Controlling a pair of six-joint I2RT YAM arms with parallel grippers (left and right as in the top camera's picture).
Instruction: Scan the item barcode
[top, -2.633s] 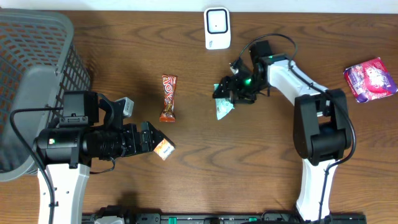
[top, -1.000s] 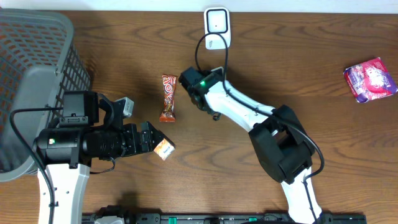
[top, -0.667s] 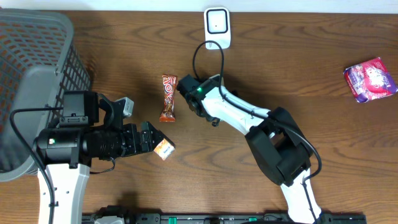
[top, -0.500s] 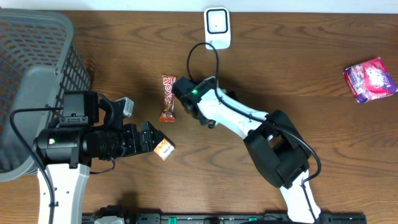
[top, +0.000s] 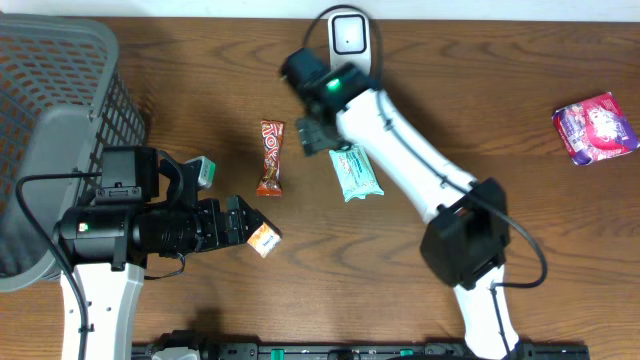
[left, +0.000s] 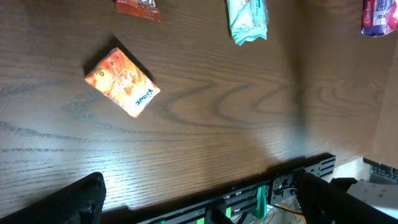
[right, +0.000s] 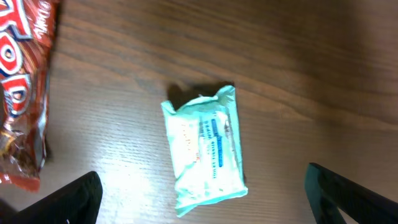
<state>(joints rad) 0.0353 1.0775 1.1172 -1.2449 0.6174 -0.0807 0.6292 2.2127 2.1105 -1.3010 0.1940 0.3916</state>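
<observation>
A mint-green tissue pack (top: 357, 172) lies flat on the wooden table, also seen in the right wrist view (right: 205, 149). My right gripper (top: 318, 134) hovers just above and left of it, open, with the pack (right: 205, 149) lying below the wide gap between the fingers and touching neither. The white scanner (top: 349, 42) stands at the table's back edge, behind the right arm. My left gripper (top: 238, 222) is open and holds nothing. A small orange pack (left: 122, 83) lies on the table ahead of it.
A red-brown candy bar (top: 271, 157) lies left of the tissue pack. A purple packet (top: 596, 127) sits at the far right. A grey mesh basket (top: 60, 110) fills the left side. The table's front edge (left: 205, 186) runs right under the left gripper.
The right gripper has opened and let go of the mint tissue pack, which now lies on the table. The right arm has swung up and back toward the scanner. The left arm has not moved.
</observation>
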